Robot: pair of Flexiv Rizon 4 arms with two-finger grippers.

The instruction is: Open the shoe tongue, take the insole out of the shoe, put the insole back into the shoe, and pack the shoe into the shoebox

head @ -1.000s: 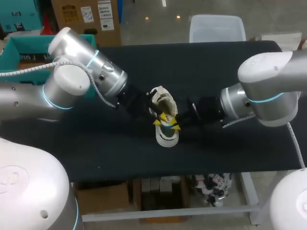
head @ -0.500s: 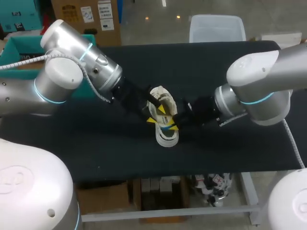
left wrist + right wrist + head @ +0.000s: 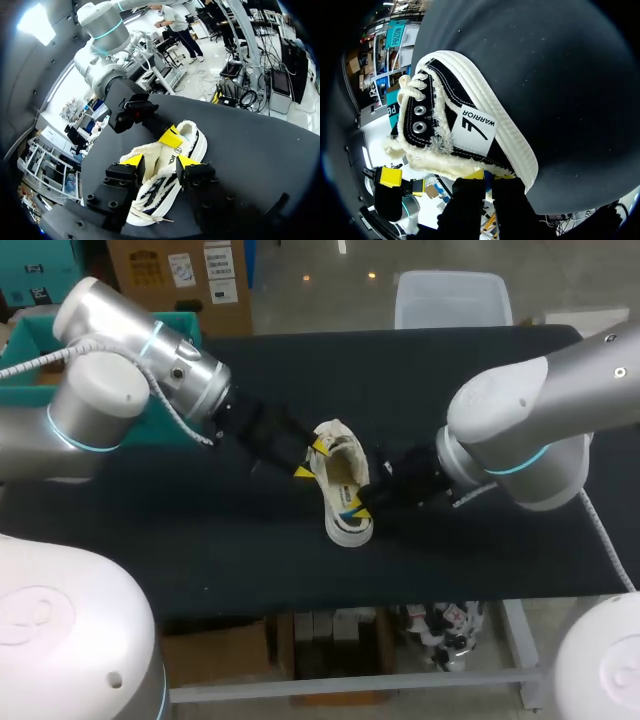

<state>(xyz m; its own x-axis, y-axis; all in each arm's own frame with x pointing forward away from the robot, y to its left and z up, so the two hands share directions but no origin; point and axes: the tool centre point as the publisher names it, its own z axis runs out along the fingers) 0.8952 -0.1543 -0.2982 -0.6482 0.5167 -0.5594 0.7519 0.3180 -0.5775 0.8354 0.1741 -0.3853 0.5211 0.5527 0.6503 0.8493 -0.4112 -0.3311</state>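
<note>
A black shoe point(image 3: 341, 480) with white sole and cream fleece lining lies mid-table, its mouth spread wide. My left gripper point(image 3: 312, 459) is open at the shoe's upper left edge. In the left wrist view its fingers point(image 3: 134, 160) straddle the tongue and laces of the shoe point(image 3: 194, 140) without clamping them. My right gripper point(image 3: 352, 508) comes in from the right, shut on the insole's heel end inside the shoe. The right wrist view shows that gripper point(image 3: 487, 176) pinching the insole just inside the fleecy rim of the shoe point(image 3: 470, 130). The insole can be told apart from the lining.
A teal open box point(image 3: 30, 340) stands at the table's far left, mostly behind my left arm. The black tabletop point(image 3: 200, 550) is bare in front of the shoe and behind it.
My left gripper opened, let go of the insole and drew back to the upper left. The right arm shifted slightly left and kept its grip on the insole.
</note>
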